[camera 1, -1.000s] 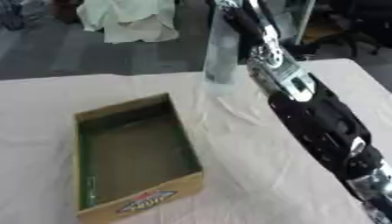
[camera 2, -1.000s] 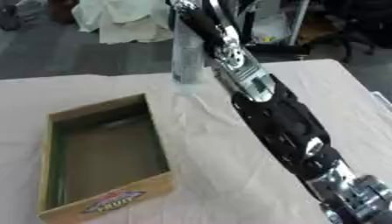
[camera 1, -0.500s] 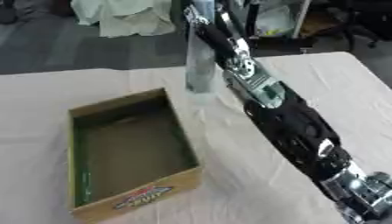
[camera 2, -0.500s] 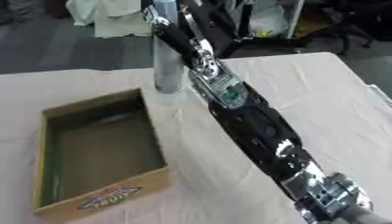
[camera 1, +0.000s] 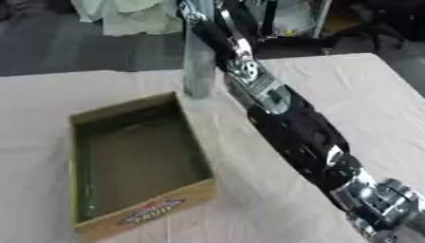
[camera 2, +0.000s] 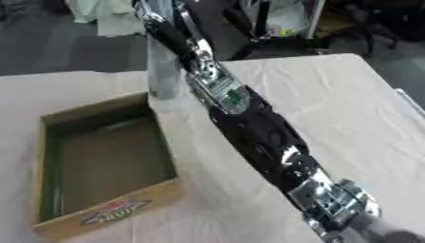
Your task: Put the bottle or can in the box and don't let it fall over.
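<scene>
A single arm is seen, clad for most of its length in glossy black shells. Near the lower corner a silver joint is exposed — ribbed, metallic, with dark gaps between its parts. Further up, a round silver fitting and a greyish panel are set into the black casing — detail there is blurred.

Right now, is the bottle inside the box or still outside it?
Outside. The bottle stands upright by the box's far corner, in the right hand; the box holds nothing.
</scene>
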Robot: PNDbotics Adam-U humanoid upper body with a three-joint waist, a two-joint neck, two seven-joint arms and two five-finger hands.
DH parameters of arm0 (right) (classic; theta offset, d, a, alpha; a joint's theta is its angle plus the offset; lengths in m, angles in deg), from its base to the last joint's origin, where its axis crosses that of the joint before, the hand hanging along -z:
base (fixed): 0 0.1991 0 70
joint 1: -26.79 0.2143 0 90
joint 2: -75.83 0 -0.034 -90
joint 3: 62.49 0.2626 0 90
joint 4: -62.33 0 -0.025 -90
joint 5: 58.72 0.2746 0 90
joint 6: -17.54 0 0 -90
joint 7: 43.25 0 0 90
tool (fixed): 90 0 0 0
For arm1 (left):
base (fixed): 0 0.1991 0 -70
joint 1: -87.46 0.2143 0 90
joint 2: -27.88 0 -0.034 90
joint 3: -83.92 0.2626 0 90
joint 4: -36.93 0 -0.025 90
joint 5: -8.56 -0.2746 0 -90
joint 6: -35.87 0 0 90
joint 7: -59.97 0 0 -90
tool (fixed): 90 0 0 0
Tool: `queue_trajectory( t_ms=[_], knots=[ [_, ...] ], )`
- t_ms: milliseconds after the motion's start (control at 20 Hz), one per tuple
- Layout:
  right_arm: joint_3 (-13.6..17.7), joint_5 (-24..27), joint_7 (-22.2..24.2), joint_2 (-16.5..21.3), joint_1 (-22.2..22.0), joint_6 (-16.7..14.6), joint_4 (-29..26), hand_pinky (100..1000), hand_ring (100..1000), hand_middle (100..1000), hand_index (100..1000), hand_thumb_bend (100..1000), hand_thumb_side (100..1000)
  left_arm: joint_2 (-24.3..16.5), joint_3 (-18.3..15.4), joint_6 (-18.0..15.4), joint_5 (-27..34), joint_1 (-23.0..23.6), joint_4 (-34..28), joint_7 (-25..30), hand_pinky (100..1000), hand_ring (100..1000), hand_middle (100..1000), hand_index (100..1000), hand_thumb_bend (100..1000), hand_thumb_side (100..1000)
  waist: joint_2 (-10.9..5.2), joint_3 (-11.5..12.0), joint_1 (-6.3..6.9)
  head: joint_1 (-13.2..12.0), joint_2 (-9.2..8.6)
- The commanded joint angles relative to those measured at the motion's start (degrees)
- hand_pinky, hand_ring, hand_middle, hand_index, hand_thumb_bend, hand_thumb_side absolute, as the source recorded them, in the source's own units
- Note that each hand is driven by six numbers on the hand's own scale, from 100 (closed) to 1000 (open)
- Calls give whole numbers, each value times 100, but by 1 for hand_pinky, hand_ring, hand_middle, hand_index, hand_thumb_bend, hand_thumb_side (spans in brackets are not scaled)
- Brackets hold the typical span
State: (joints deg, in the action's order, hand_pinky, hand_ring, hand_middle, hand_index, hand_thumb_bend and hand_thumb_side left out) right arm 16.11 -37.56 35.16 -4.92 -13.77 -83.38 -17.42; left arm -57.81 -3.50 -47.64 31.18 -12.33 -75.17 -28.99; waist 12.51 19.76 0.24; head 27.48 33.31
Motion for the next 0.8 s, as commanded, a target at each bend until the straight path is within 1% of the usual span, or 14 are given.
queue_trajectory(
  t_ms=[50,100,150,200,350,500,650,800],
  knots=[
    [-1,119,-103,62,192,34,-219,204,213,273,223,100,470,-60,-78,20,110,-128,-69,-141,1000,856,1000,770,133,865,-82,53,18,92,30],
    [-11,157,-149,54,206,69,-237,204,213,274,224,100,470,-53,-86,25,147,-153,-72,-195,1000,856,1000,771,136,866,-85,81,17,122,38],
    [-22,199,-192,46,216,110,-253,205,214,274,224,100,449,-51,-91,33,177,-171,-73,-245,1000,857,1000,772,140,869,-90,104,14,144,48],
    [-36,245,-232,31,226,157,-264,205,214,274,225,100,470,-47,-99,47,204,-185,-68,-296,1000,856,1000,772,144,872,-97,128,8,164,62],
    [-70,392,-358,-44,257,291,-291,212,222,281,233,100,470,-8,-122,123,282,-227,-16,-449,1000,855,1000,774,162,891,-123,186,-14,202,113],
    [-92,391,-496,-108,254,362,-317,225,235,294,246,100,470,36,-149,172,384,-293,17,-600,1000,853,1000,774,172,893,-136,228,-39,246,129],
    [-114,348,-593,-208,222,436,-283,258,261,324,274,100,470,37,-174,164,447,-318,2,-700,1000,852,1000,774,171,886,-132,251,-47,327,90],
    [-129,326,-674,-304,191,489,-210,316,307,377,313,100,470,34,-235,121,477,-314,-17,-800,1000,852,1000,775,173,885,-112,273,-36,453,-32]
  ],
)
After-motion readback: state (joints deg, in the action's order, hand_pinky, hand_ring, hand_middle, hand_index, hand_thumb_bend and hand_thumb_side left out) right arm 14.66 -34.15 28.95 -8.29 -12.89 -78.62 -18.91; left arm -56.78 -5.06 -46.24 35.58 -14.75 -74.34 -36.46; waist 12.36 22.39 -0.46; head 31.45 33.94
